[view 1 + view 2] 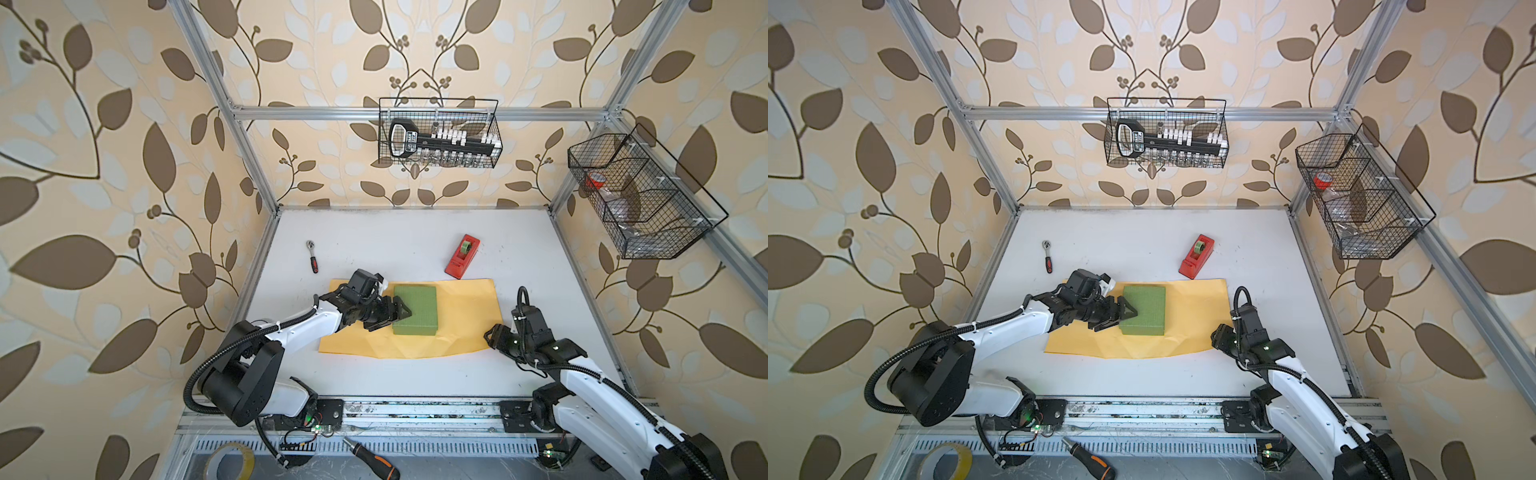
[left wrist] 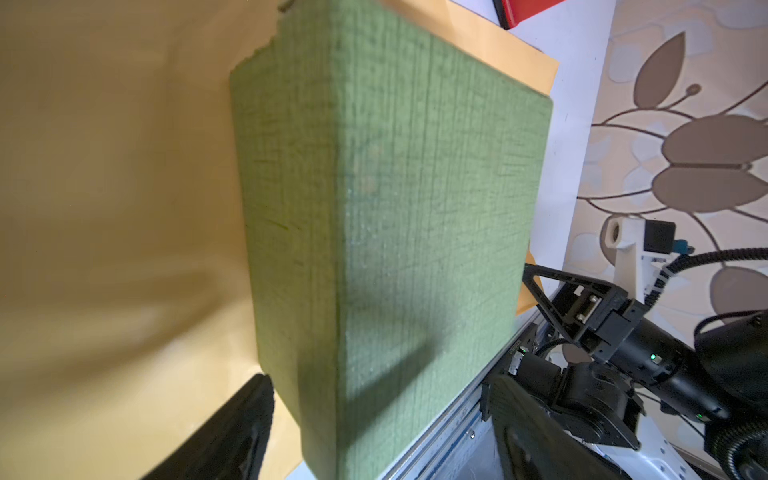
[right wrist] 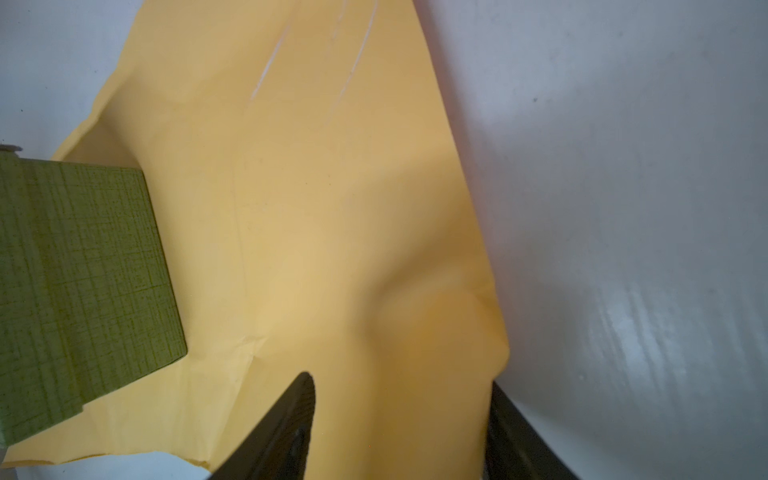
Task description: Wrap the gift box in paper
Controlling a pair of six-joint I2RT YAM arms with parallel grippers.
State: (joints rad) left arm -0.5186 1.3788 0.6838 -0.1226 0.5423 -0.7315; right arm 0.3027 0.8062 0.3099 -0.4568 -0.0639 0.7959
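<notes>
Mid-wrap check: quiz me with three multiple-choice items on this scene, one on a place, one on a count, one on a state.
1. The tape dispenser sits: A) in a basket; B) on the table beyond the paper's far edge; C) on the box.
2. Wire baskets on the frame: A) one; B) two; C) four.
3. The gift box is: A) fully wrapped; B) lifted clear; C) bare, lying on the paper.
1B: it stands on bare table. 2B: one at the back, one at the right. 3C: its green faces show uncovered.
</notes>
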